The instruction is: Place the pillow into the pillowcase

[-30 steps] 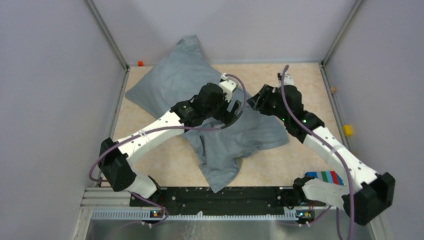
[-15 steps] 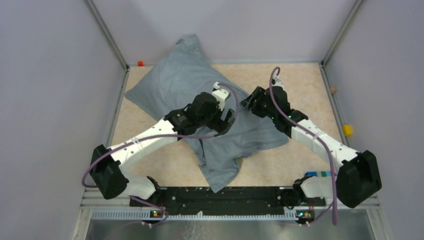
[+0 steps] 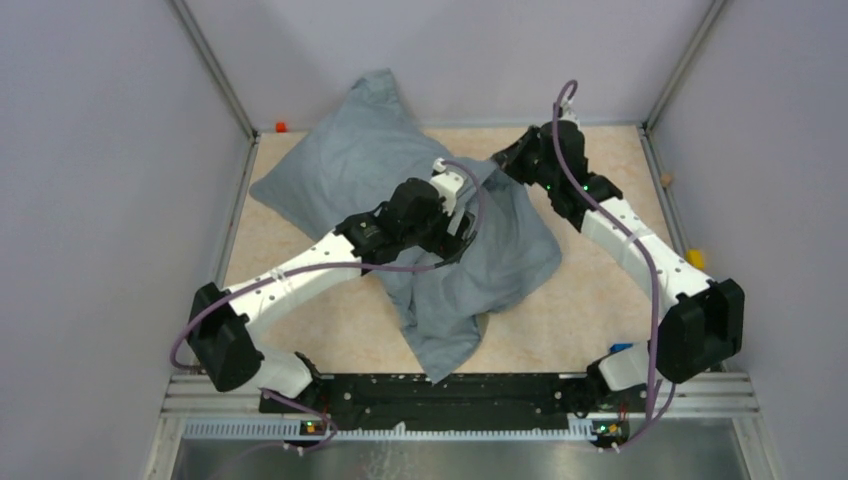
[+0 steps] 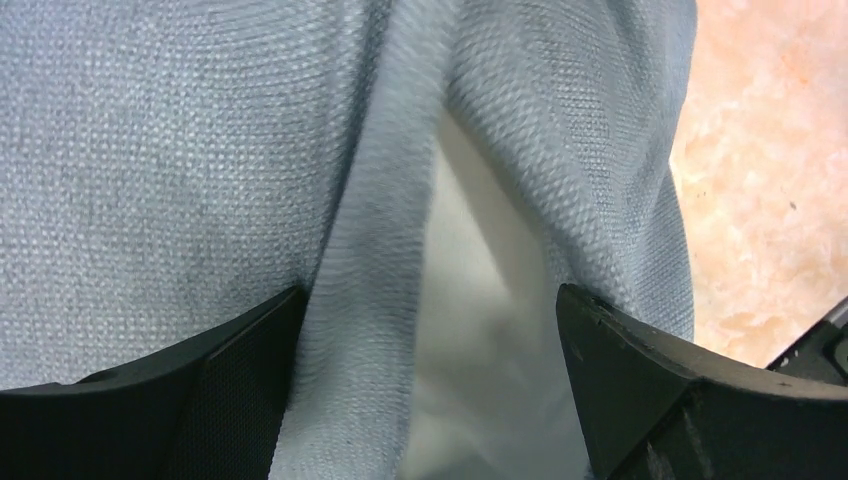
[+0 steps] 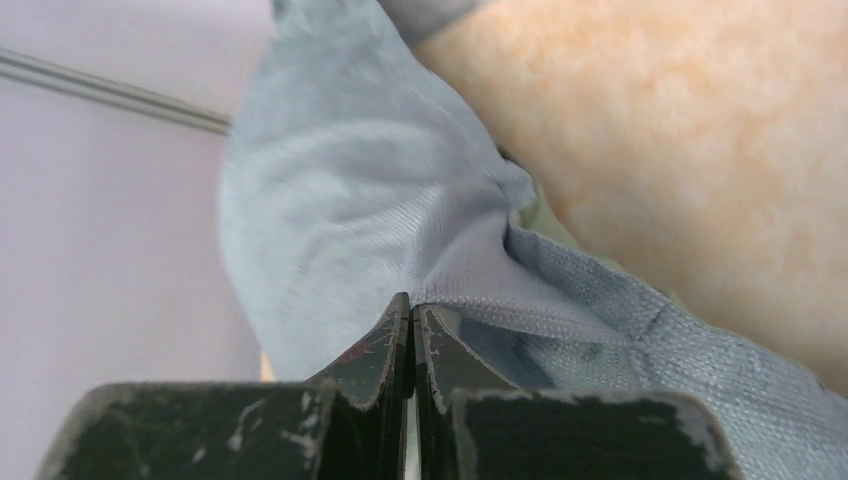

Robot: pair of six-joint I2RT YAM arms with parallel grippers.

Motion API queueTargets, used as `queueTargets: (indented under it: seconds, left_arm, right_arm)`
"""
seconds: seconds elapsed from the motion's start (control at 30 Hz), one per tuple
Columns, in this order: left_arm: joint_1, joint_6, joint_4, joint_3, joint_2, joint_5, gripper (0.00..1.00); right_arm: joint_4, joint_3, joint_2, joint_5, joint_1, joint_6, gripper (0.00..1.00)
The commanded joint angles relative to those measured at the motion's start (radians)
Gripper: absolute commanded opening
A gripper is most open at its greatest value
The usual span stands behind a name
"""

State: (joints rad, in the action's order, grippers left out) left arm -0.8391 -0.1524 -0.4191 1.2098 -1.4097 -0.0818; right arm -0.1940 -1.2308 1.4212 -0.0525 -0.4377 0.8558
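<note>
Pillowcase, limp grey-blue cloth [image 3: 510,250], nearly covers plump white pillow [image 4: 480,300]. Right gripper [image 5: 412,315] pinches its edge, left gripper [image 4: 430,300] wide. Next you pull edge over.

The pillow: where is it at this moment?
The pillow shows white in the left wrist view, in the pillowcase opening, between the fingers of the open left end effector.

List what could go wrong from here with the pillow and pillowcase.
1. The right gripper pinches only the hem of the pillowcase at its tips; a pull could slip it free.
2. The left gripper stands open astride the gap where the pillow shows; closing may catch pillow and cloth together.
</note>
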Motion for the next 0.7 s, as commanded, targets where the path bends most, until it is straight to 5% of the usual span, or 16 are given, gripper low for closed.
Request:
queueTargets:
  seconds: [0.0, 0.3, 0.37, 0.53, 0.6, 0.67]
  left_arm:
    - [-0.002, 0.006, 0.053, 0.119, -0.074, -0.026, 0.99]
    - [0.007, -0.053, 0.067, 0.295, -0.216, -0.252, 0.95]
    - [0.011, -0.045, 0.061, 0.326, -0.237, -0.246, 0.8]
    - [0.01, -0.04, 0.032, 0.367, -0.237, -0.209, 0.14]
    - [0.011, -0.036, -0.006, 0.409, -0.236, -0.19, 0.0]
    - [0.011, -0.033, -0.066, 0.473, -0.247, -0.157, 0.0]
  right_arm:
    - [-0.025, -0.178, 0.028, 0.045, 0.029, -0.038, 0.0]
    - [-0.036, -0.197, 0.014, 0.146, 0.038, -0.054, 0.0]
    - [-0.043, -0.198, 0.013, 0.154, 0.039, -0.06, 0.0]
    - [-0.072, -0.193, 0.023, 0.205, 0.046, -0.102, 0.0]
    - [-0.105, -0.167, -0.012, 0.195, 0.032, -0.135, 0.19]
    - [-0.104, -0.081, -0.096, 0.152, -0.007, -0.154, 0.43]
